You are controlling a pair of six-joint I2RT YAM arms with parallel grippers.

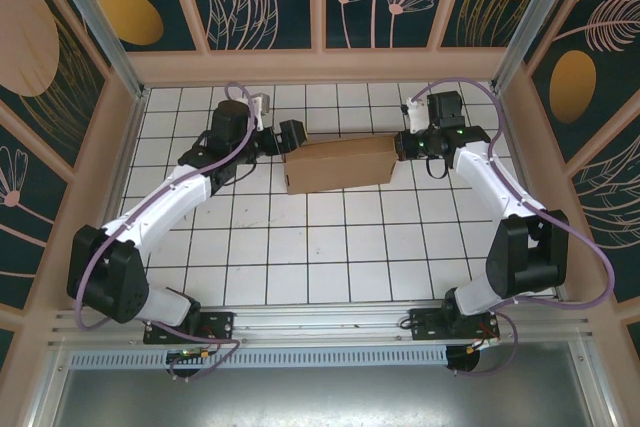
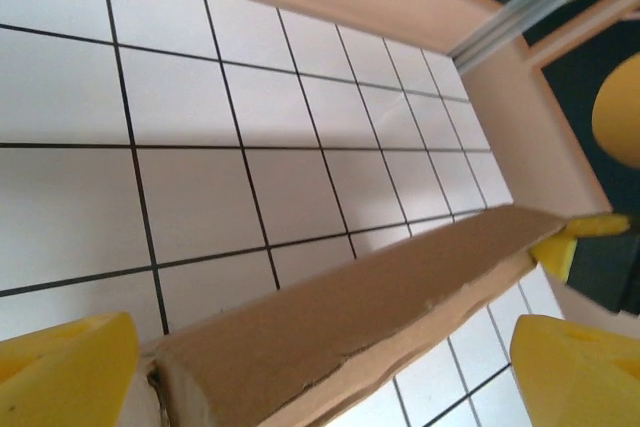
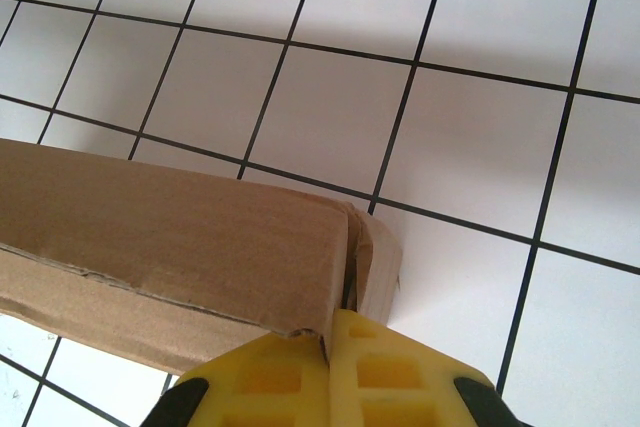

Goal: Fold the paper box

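The plain brown corrugated cardboard box [image 1: 340, 164] sits folded shut, long and shallow, on the white tiled surface [image 1: 300, 257], toward its far side.

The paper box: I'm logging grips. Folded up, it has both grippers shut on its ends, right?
Not both. The right gripper is shut on the paper box, but the left gripper is open, yellow fingers apart either side of its end; the left wrist view shows it.

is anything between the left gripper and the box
Nothing visible does: the end of the paper box sits inside the open left gripper. The right gripper is shut on the other end.
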